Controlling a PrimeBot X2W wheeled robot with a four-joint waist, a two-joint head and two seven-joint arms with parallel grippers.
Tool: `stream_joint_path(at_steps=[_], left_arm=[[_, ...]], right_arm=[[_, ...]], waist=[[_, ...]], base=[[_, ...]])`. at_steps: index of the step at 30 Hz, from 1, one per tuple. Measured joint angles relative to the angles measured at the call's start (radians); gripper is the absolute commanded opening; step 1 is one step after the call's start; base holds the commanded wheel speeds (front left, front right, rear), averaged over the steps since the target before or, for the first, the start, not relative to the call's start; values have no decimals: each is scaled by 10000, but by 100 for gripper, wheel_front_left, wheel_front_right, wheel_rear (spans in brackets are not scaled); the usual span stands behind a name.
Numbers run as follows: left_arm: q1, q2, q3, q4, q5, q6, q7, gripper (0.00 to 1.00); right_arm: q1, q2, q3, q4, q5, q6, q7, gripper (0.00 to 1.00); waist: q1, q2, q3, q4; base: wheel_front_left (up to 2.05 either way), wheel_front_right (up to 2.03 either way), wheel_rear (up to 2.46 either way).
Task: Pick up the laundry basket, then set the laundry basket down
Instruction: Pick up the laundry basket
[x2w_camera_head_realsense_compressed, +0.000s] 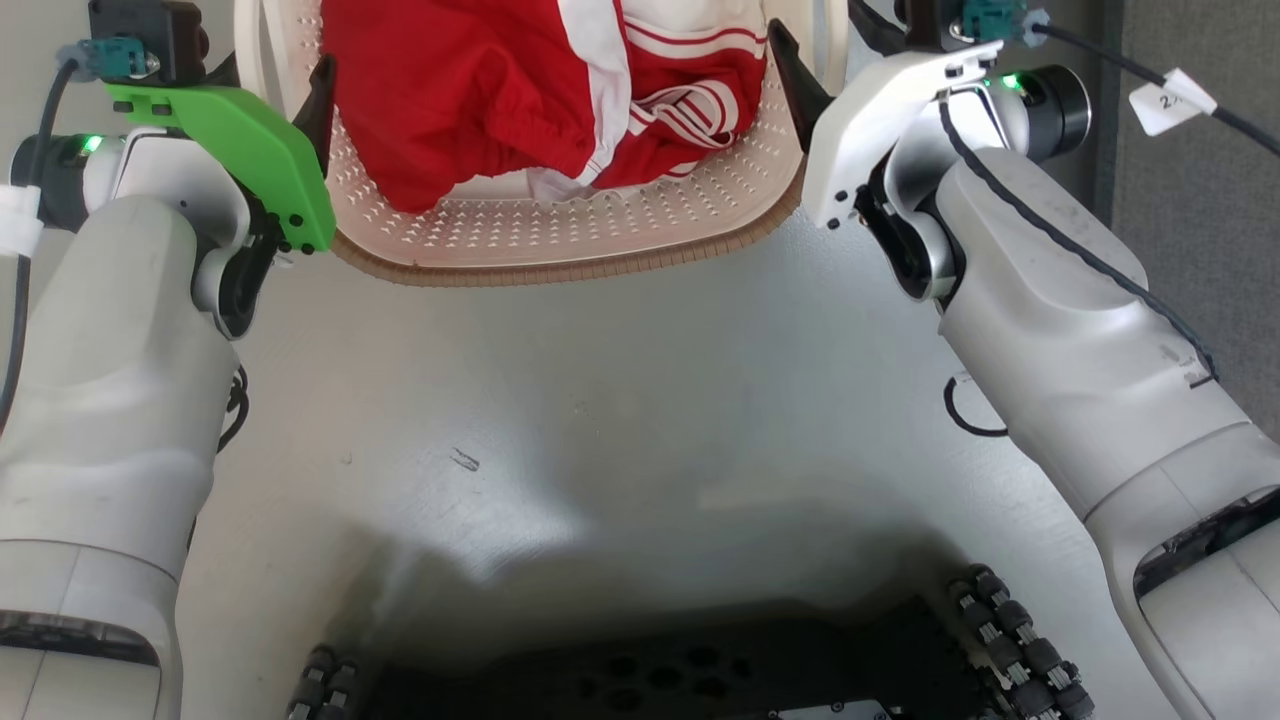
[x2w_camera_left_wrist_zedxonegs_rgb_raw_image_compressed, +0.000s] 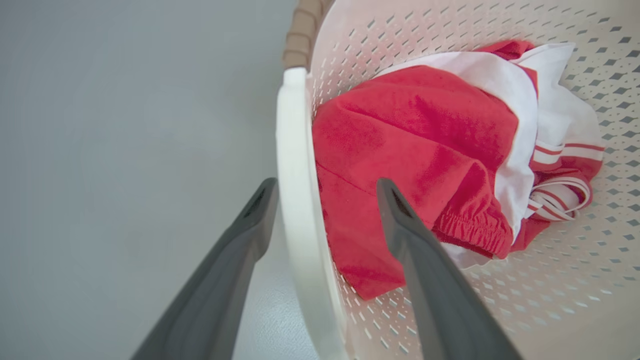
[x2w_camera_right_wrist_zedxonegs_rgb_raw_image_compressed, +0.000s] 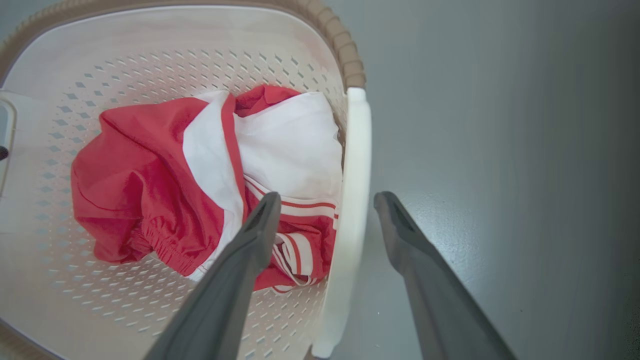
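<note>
Item: laundry basket (x2w_camera_head_realsense_compressed: 560, 235), cream-white plastic with small holes all over and a brown woven-look rim (x2w_camera_head_realsense_compressed: 560, 272). It is sitting straight ahead of the robot, between its two arms, over the grey table top. Whether the bottom is touching the table is hidden.

Contents: red-and-white clothing (x2w_camera_head_realsense_compressed: 450, 90), bunched loosely and lying across the middle of the basket.

Handling: the shell is looking stiff and thin-walled, and the load soft and light, so the whole is probably weighing little. The smooth plastic may be slippery. Lifting one side ahead of the other would likely tip it and slide the cloth.

Where to hold: the left handle (x2w_camera_left_wrist_zedxonegs_rgb_raw_image_compressed: 295, 200) and the right handle (x2w_camera_right_wrist_zedxonegs_rgb_raw_image_compressed: 350, 210), white bars topping the two short sides, are offering the best purchase.

Left end effector (x2w_camera_left_wrist_zedxonegs_rgb_raw_image_compressed: 326, 184): standing wide, straddling the left handle, with one finger outside close to the bar and the other inside above the red cloth. It is gripping nothing.

Right end effector (x2w_camera_right_wrist_zedxonegs_rgb_raw_image_compressed: 327, 196): likewise spread wide across the right handle, with one finger inside over the striped cloth and one outside over the table. It is not yet pinching.

Step judged in hand: both sides are closing in for the pick-up grasp.
</note>
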Motion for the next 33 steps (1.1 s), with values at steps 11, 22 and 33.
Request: stream_joint_path(at_steps=[11,22,33], left_arm=[[-360,-29,-94,591,-360,0,102,0],[-532,-142,-184,951,-713,-10,-48,0],[-553,-303,-249,1728,-959,-13,-345,0]], right_arm=[[-457,6,445,334,430,-169,105,0],[-685,56,715,729,886,-257,-36,0],[-721,148,1156,1229,1187,-259,-297,0]], waist=[[-1,0,381,-48],[-1,0,402,-30],[-1,0,-70,23]], base=[[0,0,0],[0,0,0],[0,0,0]])
